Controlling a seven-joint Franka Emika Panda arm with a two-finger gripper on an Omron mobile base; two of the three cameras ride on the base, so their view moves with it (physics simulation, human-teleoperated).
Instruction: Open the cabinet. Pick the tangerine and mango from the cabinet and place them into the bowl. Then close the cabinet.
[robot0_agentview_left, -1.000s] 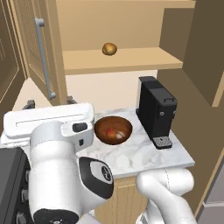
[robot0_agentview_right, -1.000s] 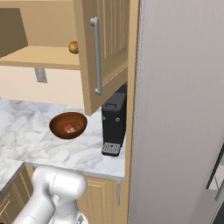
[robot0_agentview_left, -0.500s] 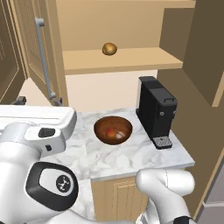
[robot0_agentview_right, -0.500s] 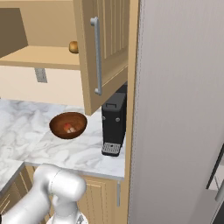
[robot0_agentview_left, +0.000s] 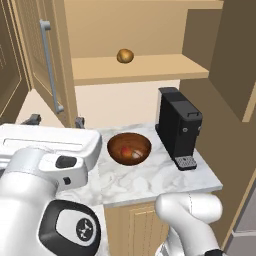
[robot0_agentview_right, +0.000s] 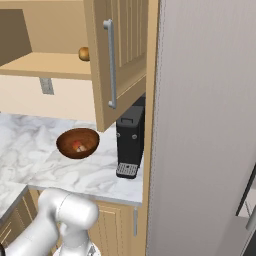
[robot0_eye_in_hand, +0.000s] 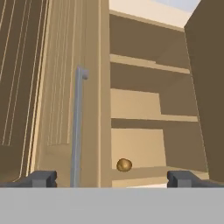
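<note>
Where the arm crosses the left base view's foreground, gripper (robot0_agentview_left: 55, 120) raised at the left, level with the open left door's lower edge; fingers (robot0_agentview_left: 33, 119) released, spread wide, nothing between them. Same seen from the hand: tips at either side of the bottom edge, gripper (robot0_eye_in_hand: 113, 178) aimed up into the cabinet (robot0_eye_in_hand: 148, 105), left door's handle (robot0_eye_in_hand: 77, 131) rising just right of the left tip. Next, marble counter (robot0_agentview_left: 150, 175): bowl (robot0_agentview_left: 129, 147), dark reddish-brown, round, near the middle, holding a reddish-orange fruit (robot0_agentview_left: 127, 150), too small to tell which kind. Coffee machine (robot0_agentview_left: 179, 127), black, upright, just right of the bowl, not touching it. From the right base view, bowl (robot0_agentview_right: 77, 143) left of the machine (robot0_agentview_right: 130, 141), counter (robot0_agentview_right: 45, 165) under both. Beyond and above, cabinet (robot0_agentview_left: 140, 70), light tan, both doors swung open; left door (robot0_agentview_left: 45, 60) with silver bar handle (robot0_agentview_left: 48, 65), right door (robot0_agentview_right: 117, 60) with handle (robot0_agentview_right: 111, 63). Lowest shelf (robot0_agentview_left: 142, 67): one round golden-brown fruit (robot0_agentview_left: 125, 55) left of centre, resting well back; also at (robot0_eye_in_hand: 124, 165) and, half hidden by the right door's edge, at (robot0_agentview_right: 83, 53).
</note>
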